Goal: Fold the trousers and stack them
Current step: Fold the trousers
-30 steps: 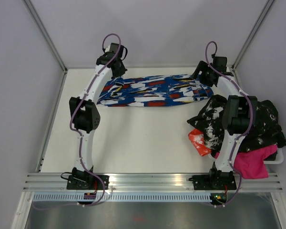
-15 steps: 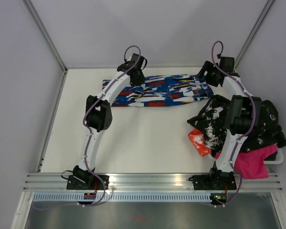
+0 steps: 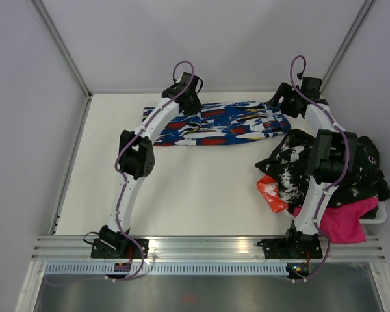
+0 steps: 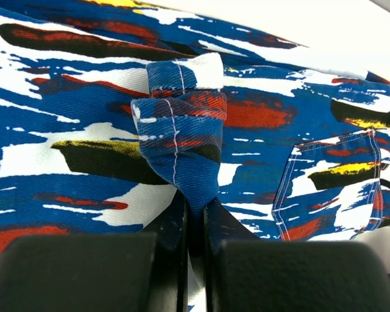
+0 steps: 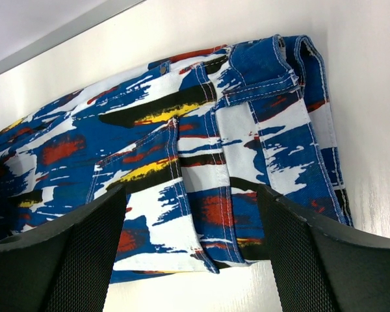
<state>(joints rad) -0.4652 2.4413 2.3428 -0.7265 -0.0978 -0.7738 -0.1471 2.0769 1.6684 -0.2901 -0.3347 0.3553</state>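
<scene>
The trousers (image 3: 224, 123), royal blue with white, red, black and yellow splashes, lie stretched across the far side of the table. My left gripper (image 3: 187, 104) is shut on a bunched fold of the trouser leg (image 4: 182, 146), held over the rest of the cloth. My right gripper (image 3: 281, 104) is open and hovers above the waistband end (image 5: 273, 130), its fingers (image 5: 58, 260) wide apart with the cloth showing between them.
A heap of other clothes, black-and-white (image 3: 292, 166), orange-red (image 3: 271, 192) and pink (image 3: 341, 221), lies at the right by my right arm. Walls close the table at the back and sides.
My left gripper has carried a bunched fold of the leg to the right, to over the trousers' middle-left. The right gripper shifted slightly.
</scene>
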